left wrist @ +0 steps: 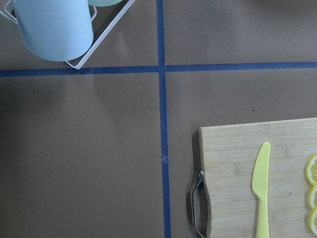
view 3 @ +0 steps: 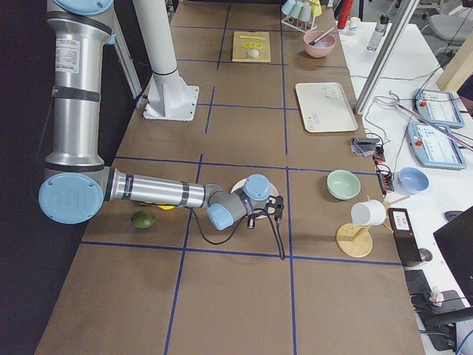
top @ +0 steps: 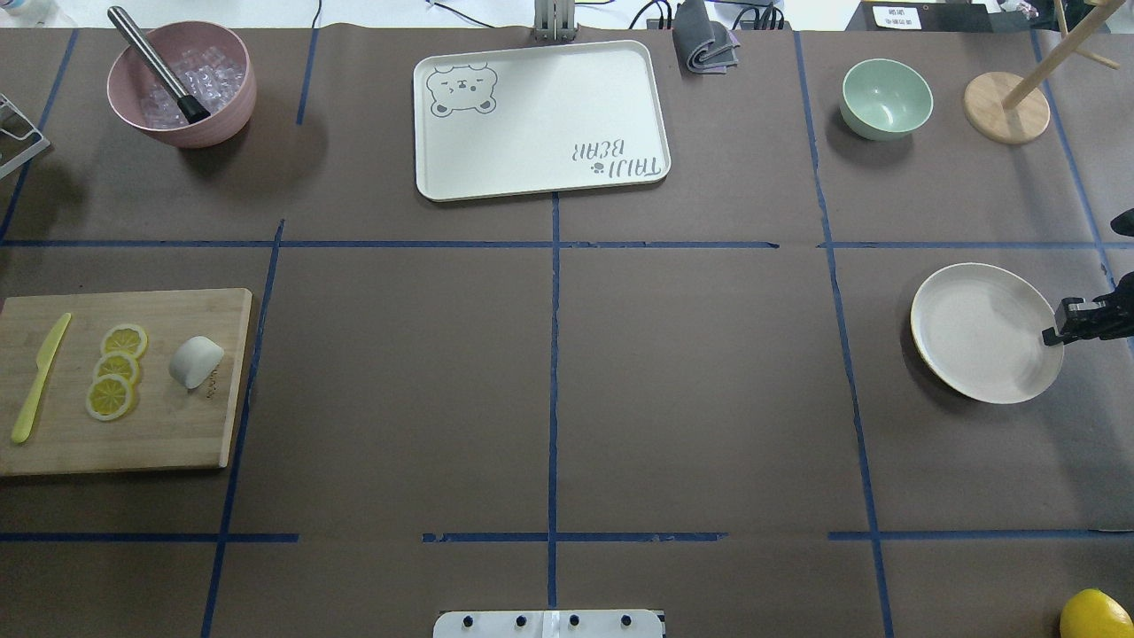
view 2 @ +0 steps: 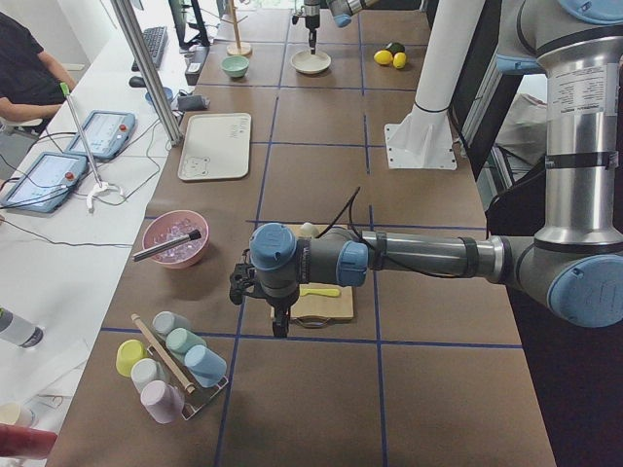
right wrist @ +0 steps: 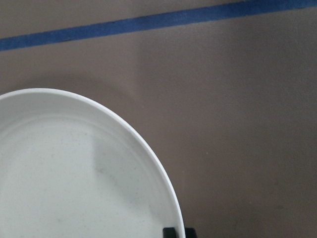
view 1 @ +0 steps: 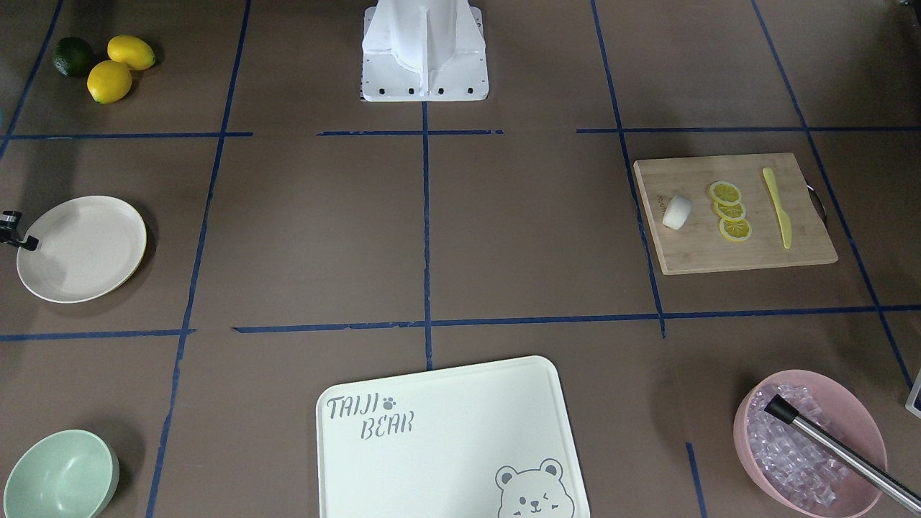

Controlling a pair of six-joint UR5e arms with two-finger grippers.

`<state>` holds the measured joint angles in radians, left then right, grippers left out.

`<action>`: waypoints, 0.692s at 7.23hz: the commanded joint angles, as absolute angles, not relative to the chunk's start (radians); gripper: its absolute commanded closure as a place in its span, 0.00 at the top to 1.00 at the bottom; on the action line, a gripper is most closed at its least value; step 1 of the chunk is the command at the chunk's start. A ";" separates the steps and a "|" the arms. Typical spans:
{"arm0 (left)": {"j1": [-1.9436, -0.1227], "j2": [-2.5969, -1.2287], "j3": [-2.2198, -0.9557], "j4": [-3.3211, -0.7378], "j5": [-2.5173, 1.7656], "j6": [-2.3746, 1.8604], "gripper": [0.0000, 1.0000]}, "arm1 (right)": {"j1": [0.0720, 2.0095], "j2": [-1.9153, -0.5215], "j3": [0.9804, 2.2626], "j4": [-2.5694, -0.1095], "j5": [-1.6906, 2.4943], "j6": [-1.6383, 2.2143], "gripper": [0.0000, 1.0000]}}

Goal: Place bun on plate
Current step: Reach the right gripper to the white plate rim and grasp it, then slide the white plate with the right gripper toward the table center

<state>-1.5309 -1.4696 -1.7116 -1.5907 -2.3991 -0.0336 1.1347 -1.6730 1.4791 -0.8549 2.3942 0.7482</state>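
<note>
The bun (top: 196,361), a small white roll, lies on the wooden cutting board (top: 159,434) at the table's left, beside the lemon slices (top: 115,372). The round cream plate (top: 983,332) rests on the table at the far right. My right gripper (top: 1056,332) is at the plate's outer rim. In the right wrist view its black fingertips (right wrist: 171,232) stand close together on either side of the plate's rim (right wrist: 148,153). My left gripper (view 2: 279,326) shows only in the exterior left view, hanging over the table just off the board's end. I cannot tell whether it is open or shut.
A yellow knife (top: 40,377) lies on the board. At the back are the bear tray (top: 540,120), a pink bowl of ice (top: 182,84), a mint bowl (top: 886,97) and a wooden stand (top: 1005,106). A cup rack (view 2: 170,365) stands near the left arm.
</note>
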 commanded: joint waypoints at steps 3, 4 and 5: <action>-1.531 -1.470 -1.712 -1.591 -2.401 -0.034 1.00 | 1.117 -1.630 1.559 -0.588 2.465 1.193 0.00; -1.531 -1.471 -1.712 -1.591 -2.401 -0.034 1.00 | 1.068 -1.553 1.565 -0.571 2.465 1.335 0.00; -1.531 -1.471 -1.712 -1.591 -2.402 -0.032 1.00 | 1.010 -1.464 1.565 -0.571 2.456 1.453 0.00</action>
<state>-1.5309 -1.4704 -1.7119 -1.5907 -2.4009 -0.0336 1.0714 -1.5635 1.5623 -0.5914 2.4621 1.2903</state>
